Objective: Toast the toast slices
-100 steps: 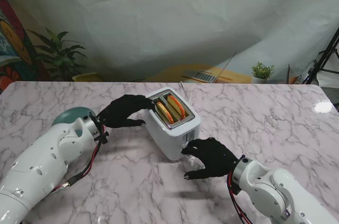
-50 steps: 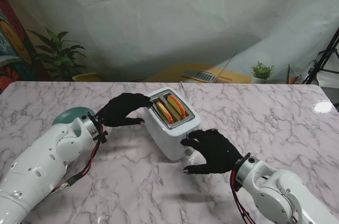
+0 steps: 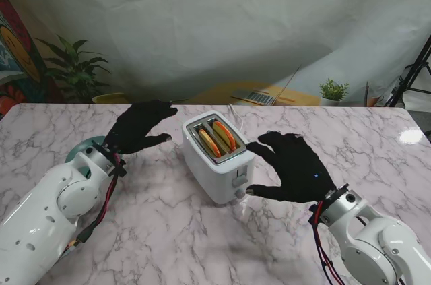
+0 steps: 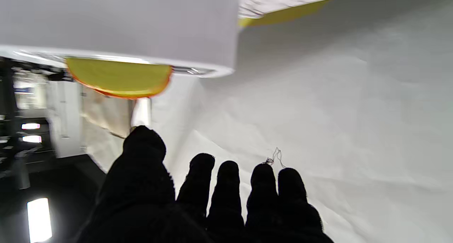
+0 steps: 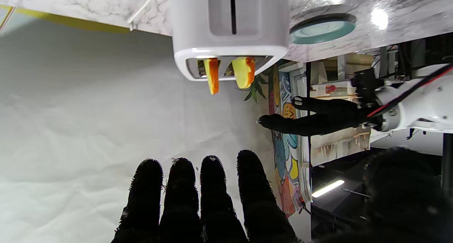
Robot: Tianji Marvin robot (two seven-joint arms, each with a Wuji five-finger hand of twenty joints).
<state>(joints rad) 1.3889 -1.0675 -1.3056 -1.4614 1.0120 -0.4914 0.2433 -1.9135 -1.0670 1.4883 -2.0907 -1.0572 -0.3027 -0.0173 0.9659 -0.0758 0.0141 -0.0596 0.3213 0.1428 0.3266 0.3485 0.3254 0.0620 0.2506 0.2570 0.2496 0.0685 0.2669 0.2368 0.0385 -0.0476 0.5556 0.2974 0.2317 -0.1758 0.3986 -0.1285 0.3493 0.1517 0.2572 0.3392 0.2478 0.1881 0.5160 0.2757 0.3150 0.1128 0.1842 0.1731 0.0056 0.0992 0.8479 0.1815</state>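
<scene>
Both hands now off the white toaster (image 3: 217, 157), fingers spread, two orange-edged toast slices (image 3: 217, 138) in its slots.

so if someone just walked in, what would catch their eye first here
The white toaster in the middle of the marble table, with two orange-edged toast slices standing in its slots. Next, the two black-gloved hands flanking it: the left hand raised to its left, the right hand hovering to its right, both with fingers apart and holding nothing. A teal plate peeks out behind the left arm.

toaster (image 5: 230, 20) holds two toast slices (image 5: 228, 73) | right hand (image 5: 198, 204) apart, empty
</scene>
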